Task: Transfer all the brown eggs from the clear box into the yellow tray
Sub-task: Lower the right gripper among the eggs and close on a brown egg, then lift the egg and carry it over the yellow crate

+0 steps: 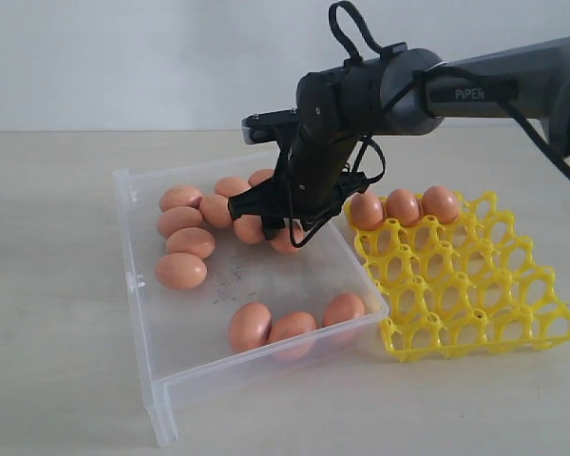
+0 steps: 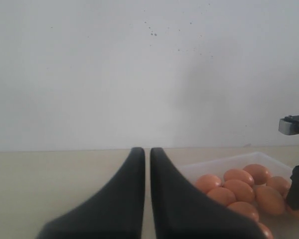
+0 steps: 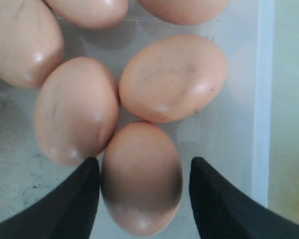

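Note:
The clear box (image 1: 133,249) holds several brown eggs (image 1: 185,220), a cluster toward its back and three (image 1: 290,328) by the front wall. Beside it on the right, the yellow tray (image 1: 475,285) carries three eggs (image 1: 403,206) in its back row. My right gripper (image 1: 283,228) reaches down into the box's back right corner. It (image 3: 144,162) is open and straddles one egg (image 3: 141,184): one finger lies against the egg, the other stands apart. More eggs (image 3: 172,77) crowd just beyond. My left gripper (image 2: 145,149) is shut and empty, out beside the box (image 2: 224,162).
The box's side wall (image 3: 263,99) runs close to the straddled egg. The box floor shows dark scuffs (image 1: 233,275). Beige tabletop (image 1: 47,361) surrounds box and tray, with a white wall behind. The left arm does not show in the exterior view.

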Tool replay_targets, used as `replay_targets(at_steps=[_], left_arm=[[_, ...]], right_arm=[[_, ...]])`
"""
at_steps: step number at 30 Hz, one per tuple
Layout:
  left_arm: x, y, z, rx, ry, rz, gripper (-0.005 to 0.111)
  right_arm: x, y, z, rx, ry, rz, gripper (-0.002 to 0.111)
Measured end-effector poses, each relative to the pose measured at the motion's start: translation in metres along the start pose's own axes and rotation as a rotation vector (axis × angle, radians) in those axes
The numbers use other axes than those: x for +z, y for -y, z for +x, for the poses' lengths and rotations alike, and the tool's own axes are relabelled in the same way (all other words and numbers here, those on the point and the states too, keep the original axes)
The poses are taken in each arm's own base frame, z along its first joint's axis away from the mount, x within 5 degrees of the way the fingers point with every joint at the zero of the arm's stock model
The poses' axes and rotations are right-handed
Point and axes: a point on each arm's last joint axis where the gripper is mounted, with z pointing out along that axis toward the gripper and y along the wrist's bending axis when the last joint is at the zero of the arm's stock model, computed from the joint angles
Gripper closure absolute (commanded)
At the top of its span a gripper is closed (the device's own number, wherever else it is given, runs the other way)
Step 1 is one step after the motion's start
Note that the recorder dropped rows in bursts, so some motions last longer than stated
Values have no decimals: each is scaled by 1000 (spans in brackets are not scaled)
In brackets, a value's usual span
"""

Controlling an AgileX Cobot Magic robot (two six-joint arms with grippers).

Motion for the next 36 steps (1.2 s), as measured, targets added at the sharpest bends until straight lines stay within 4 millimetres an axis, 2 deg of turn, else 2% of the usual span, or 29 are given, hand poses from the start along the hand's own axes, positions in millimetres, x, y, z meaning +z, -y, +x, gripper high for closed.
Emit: replay_targets(at_steps=[4, 9, 12, 17, 24, 29, 32, 36], left_arm=[[0, 0, 0, 0, 0, 0, 103], [0, 0, 0, 0, 0, 0, 103], [0, 0, 0, 0, 0, 0, 103], [0, 0, 0, 0, 0, 0, 103], [0, 0, 0, 0, 0, 0, 103], [0, 0, 0, 0, 0, 0, 103], [0, 0, 0, 0, 0, 0, 103], [0, 0, 0, 0, 0, 0, 103]], right_arm=[[2, 0, 1, -2, -7, 3, 58], [17, 2, 3, -8, -8, 11, 58], [19, 2, 1, -11, 25, 14, 69], [21, 3, 1, -26, 23, 20, 109], [21, 3, 0, -137, 34, 20, 108], [24, -7, -12, -159, 219, -8, 108], [26, -21, -18, -150, 447, -58, 108], [19, -30, -12, -140, 766, -129, 108]])
